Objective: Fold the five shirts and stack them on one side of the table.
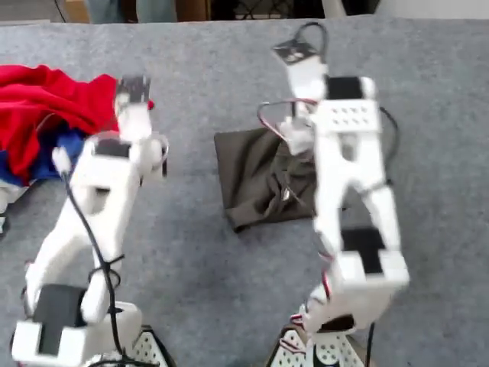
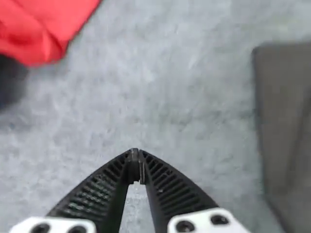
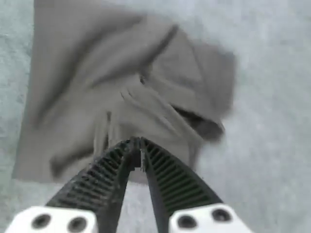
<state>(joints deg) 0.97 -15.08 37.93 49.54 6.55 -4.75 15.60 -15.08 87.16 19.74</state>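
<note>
Wrinkles run across the dark shirt (image 1: 252, 183), which lies roughly squared up near the middle of the grey table (image 1: 191, 290), its straighter edge facing the left arm (image 1: 99, 199) and its more bunched side tucked under the right arm (image 1: 351, 183). In the right wrist view the same shirt (image 3: 121, 82) shows loose folds and one corner turned over on itself. The right gripper (image 3: 137, 148) hangs over this shirt with its two black fingers pressed together at the tips and nothing seen between them; whether the tips touch the fabric cannot be told. Well apart from the dark shirt, at the far left of the table, a red shirt (image 1: 46, 103) sits in a crumpled heap, and a blue shirt (image 1: 57, 149) peeks out from under its near edge. A scrap of white cloth (image 1: 6, 195) lies at the table's left edge just beside them. The left gripper (image 2: 135, 162) is over bare table between the two groups of clothing, fingers closed tip to tip and holding nothing. In the left wrist view the red shirt (image 2: 39, 24) fills one corner and the dark shirt (image 2: 284, 121) lies along the opposite side, with grey table (image 2: 160, 87) between them.
</note>
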